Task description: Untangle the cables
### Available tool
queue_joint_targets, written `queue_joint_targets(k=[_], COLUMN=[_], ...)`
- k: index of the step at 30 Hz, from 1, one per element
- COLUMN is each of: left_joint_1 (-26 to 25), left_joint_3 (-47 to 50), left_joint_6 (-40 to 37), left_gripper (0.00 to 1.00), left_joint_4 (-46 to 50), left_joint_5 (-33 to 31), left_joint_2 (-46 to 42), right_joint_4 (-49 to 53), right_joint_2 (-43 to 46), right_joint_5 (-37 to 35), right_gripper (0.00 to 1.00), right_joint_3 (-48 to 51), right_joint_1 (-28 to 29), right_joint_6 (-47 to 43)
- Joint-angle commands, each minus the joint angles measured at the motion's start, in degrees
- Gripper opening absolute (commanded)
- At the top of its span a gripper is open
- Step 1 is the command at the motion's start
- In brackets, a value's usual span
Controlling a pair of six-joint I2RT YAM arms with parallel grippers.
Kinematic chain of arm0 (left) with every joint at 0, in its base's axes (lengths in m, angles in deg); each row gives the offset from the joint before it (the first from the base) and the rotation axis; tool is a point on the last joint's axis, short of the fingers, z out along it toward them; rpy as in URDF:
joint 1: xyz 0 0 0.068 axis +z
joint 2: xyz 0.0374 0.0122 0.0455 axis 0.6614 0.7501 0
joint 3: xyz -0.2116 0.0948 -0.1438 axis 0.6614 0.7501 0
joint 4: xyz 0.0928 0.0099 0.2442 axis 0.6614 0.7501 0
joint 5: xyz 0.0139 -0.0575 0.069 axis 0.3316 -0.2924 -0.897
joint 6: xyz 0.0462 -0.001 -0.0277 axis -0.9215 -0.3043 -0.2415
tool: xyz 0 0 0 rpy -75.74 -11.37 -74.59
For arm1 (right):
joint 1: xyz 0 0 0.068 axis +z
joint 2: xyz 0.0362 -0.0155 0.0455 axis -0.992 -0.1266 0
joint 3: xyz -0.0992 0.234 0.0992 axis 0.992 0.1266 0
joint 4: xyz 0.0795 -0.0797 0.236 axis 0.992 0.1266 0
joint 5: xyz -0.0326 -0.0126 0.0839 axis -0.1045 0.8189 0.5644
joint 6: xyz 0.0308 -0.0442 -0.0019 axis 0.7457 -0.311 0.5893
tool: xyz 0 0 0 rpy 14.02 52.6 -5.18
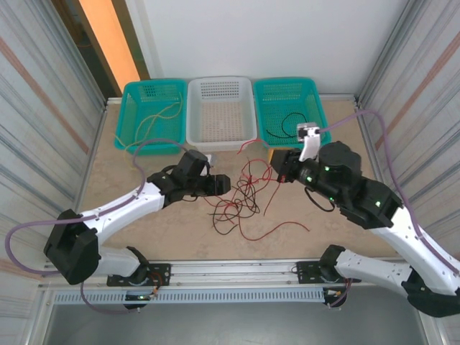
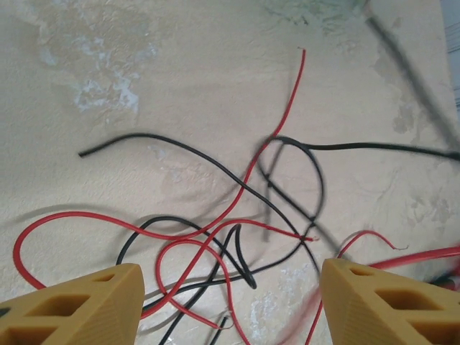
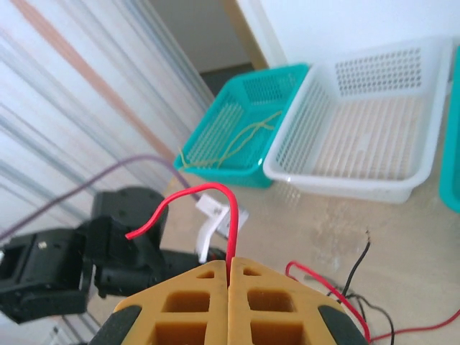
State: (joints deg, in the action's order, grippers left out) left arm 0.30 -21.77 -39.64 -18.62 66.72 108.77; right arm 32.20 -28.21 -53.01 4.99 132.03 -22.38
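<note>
Cables (image 1: 241,195) lie in a loose red-and-black tangle at the middle of the tabletop (image 1: 144,162), between the two claws. One red strand trails out of the heap toward the near right.

At the tangle's left edge is the left claw (image 1: 221,185), pointing into the heap. From the left wrist, its yellow fingers (image 2: 79,305) stand wide apart, released and holding nothing. Crossing red and black strands lie flat on the tabletop in the gap between them and beyond it. One black strand shows as a blur in that view.

At the tangle's upper right is the right claw (image 1: 279,164). From the right wrist, its fingers (image 3: 273,302) are pressed together and clenched on a red wire (image 3: 233,223). The wire rises from the seam between them, arches over to the left and ends free in the air. More red and black strands lie on the tabletop just right of these fingers.

Three baskets line the far edge. The left basket (image 1: 154,90), teal, holds a yellow cable (image 1: 154,118), and the white basket (image 1: 221,144) stands in the middle. The right basket (image 1: 287,90), also teal, holds a black cable (image 1: 287,117), just behind the right claw.
</note>
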Motion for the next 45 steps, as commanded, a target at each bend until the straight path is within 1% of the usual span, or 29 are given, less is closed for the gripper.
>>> queue_joint_targets(k=[1, 4, 8, 12, 15, 17, 19, 21, 24, 30, 32, 37, 39, 41, 45], left_joint_1=[1.34, 1.77, 1.81, 1.8, 1.78, 1.75, 1.73, 1.79, 1.73, 1.32, 0.68, 0.58, 0.57, 0.55, 0.57], left_joint_3=[1.15, 0.75, -2.02, -4.19, -6.85, -7.99, -9.17, -10.53, -12.35, -13.04, -12.82, -12.9, -12.74, -12.8, -12.91], left_joint_6=[0.77, -0.39, -4.67, -8.05, -12.87, -16.45, -19.58, -22.08, -24.99, -28.58, -30.34, -31.33, -31.82, -32.32, -33.1], left_gripper=[0.62, 0.61, 0.66, 0.71, 0.72, 0.72, 0.7, 0.68, 0.65, 0.65, 0.65, 0.63, 0.6, 0.52, 0.26], left_joint_4=[0.72, 0.03, 2.04, 1.02, 0.94, 0.12, -0.16, -0.55, -1.6, -4.53, -5.53, -8.13, -9.06, -9.28, -8.24], left_joint_5=[0.07, 1.36, -0.07, 3.07, 5.0, 4.99, 5.11, 6.92, 12.23, 17.69, 17.8, 18.9, 21.21, 22.79, 22.01], left_joint_2=[0.1, -1.86, -7.76, -12.02, -13.62, -14.15, -13.37, -11.95, -9.34, -6.41, -6.11, -4.64, -4.04, -3.29, -1.95], right_joint_4=[-1.55, -1.6, -2.01, -3.28, -3.95, -4.28, -4.74, -4.77, -5.07, -6.74, -7.2, -7.82, -7.93, -8.05, -8.34], right_joint_2=[0.87, 0.47, -0.05, -0.52, -0.93, -1.34, -1.64, -1.92, -1.98, -2.39, -2.6, -2.89, -2.83, -2.64, -2.32], right_joint_5=[1.47, 2.93, 3.7, 5.34, 6.46, 8.25, 9.86, 11.07, 12.61, 16.8, 18.31, 19.71, 19.72, 19.87, 19.72], right_gripper=[0.0, 0.0, 0.0, 0.0, 0.0, 0.0, 0.0, 0.0, 0.0, 0.0, 0.0, 0.0, 0.0, 0.0, 0.0], right_joint_3=[-1.04, -0.91, -0.19, 0.5, 0.81, 0.67, 0.64, 0.38, 0.36, 0.7, 0.79, 0.81, 0.86, 0.97, 1.32], right_joint_1=[-2.47, -3.81, -3.86, -3.85, -3.85, -3.81, -3.86, -3.85, -3.79, -3.86, -3.86, -3.86, -3.86, -3.86, -3.92], right_joint_6=[-0.72, -0.19, -0.14, -0.05, -0.12, -0.35, -0.66, -0.89, -1.02, -0.93, -0.93, -0.85, -0.84, -0.77, -0.75])
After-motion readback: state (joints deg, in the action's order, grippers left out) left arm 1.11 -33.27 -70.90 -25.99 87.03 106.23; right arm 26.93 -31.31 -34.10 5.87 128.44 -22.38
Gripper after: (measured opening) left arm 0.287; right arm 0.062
